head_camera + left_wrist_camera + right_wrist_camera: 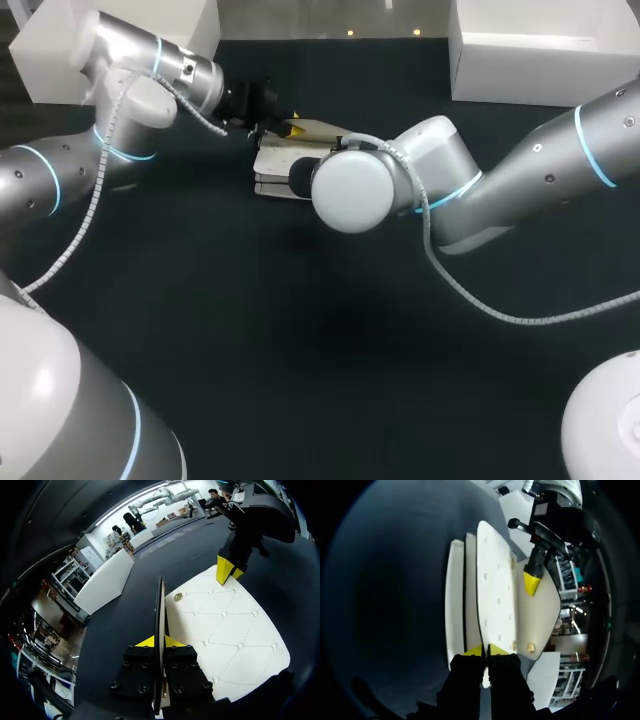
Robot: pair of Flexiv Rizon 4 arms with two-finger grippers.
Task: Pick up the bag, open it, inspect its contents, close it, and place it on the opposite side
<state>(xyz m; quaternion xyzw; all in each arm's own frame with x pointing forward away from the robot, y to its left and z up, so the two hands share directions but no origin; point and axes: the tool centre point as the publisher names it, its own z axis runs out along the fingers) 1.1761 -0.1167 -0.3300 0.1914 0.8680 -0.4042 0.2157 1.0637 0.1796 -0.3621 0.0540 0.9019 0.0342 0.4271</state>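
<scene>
Pinching a thin upright edge of the white quilted bag point(225, 630) with the left gripper point(159, 642), fingers closed on it; clamping another bag panel tight in the right gripper point(485, 651); lying on the dark table point(300, 330), far middle.

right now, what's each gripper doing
left gripper: closed on the bag, at its flap
right gripper: closed on the bag, at one panel

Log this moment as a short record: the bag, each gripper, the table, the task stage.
bag: white, quilted, on the table's far middle, held from two sides
left gripper: shut on a thin edge of the bag
right gripper: shut on a white panel of the bag
table: dark
contents: not visible
stage: bag not yet on the opposite side
</scene>
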